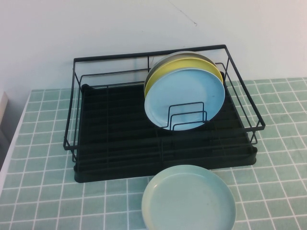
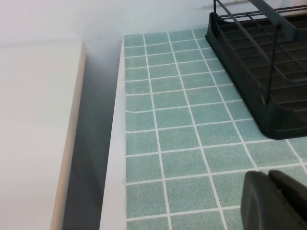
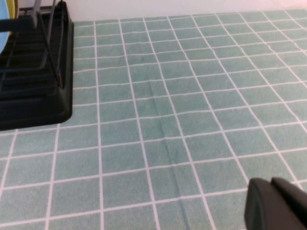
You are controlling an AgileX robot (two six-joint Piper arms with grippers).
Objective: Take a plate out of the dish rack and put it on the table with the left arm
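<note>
plate [image 1: 188, 198]: flat on the desk [image 1: 43, 191], just in front of the dish rack [image 1: 120, 139], apart from both hands | left hand [image 2: 276, 201]: low over bare tiles off the rack's corner, fingers together, empty | right hand [image 3: 276, 205]: low over bare tiles beside the rack's other end, fingers together, empty

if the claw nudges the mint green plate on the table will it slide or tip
The mint plate lies flat on the tiled table, so it would probably slide, not tip. Its glossy surface looks slippery and rigid. Left claw and right claw hang low over bare tiles.
</note>
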